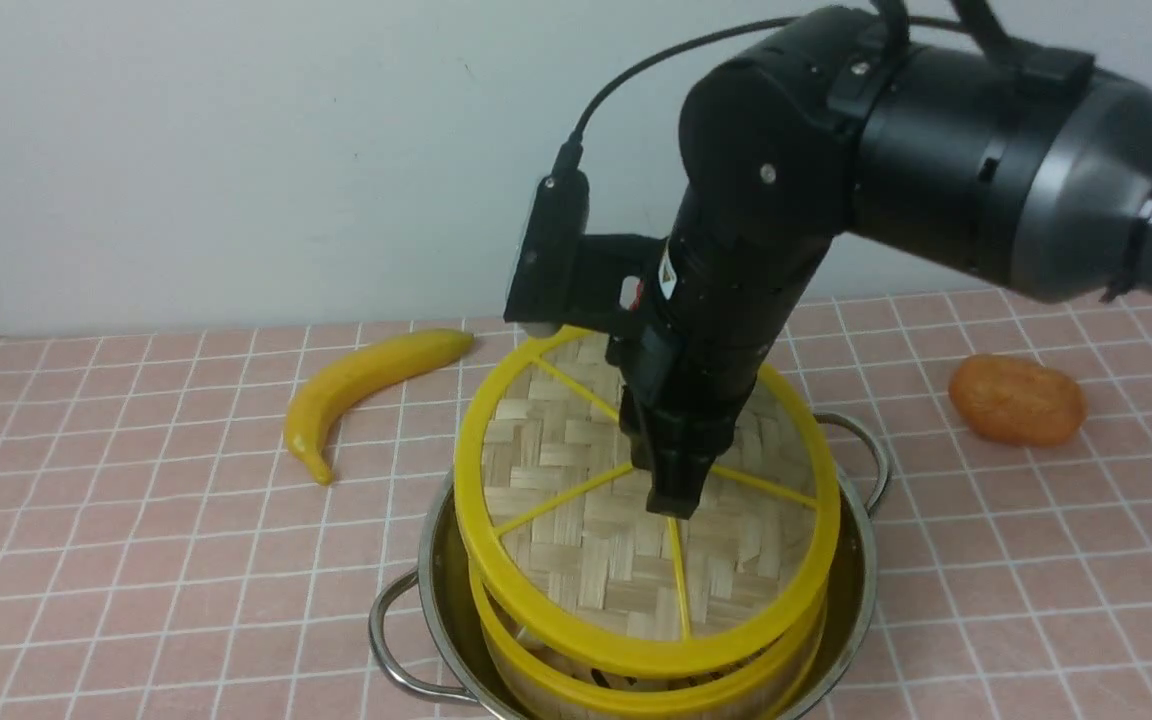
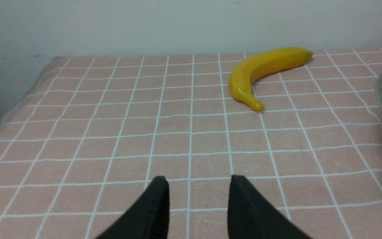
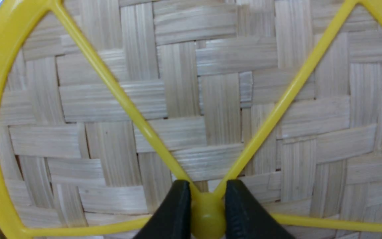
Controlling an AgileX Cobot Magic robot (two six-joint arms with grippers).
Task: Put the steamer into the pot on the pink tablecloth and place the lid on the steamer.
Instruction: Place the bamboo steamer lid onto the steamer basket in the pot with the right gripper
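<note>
Your R gripper (image 3: 207,187) pinches the lid (image 1: 576,470) by its knob. Lid's tilted, right above the steamer (image 1: 556,682) in the pot (image 1: 433,590) — level it, go straight down. L gripper (image 2: 197,182) part open, empty, well left.

One each: pot (image 1: 433,572), steamer (image 1: 656,697), lid (image 1: 576,480), banana (image 1: 366,380), orange fruit (image 1: 1016,400), pink tablecloth (image 1: 136,520). Two hands: left hand (image 2: 198,181), right hand (image 3: 207,187).

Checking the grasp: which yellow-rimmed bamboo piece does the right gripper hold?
The lid, the flat woven disc with yellow spokes: the right gripper pinches its centre knob. The steamer, the deeper basket beneath it, sits in the pot.
</note>
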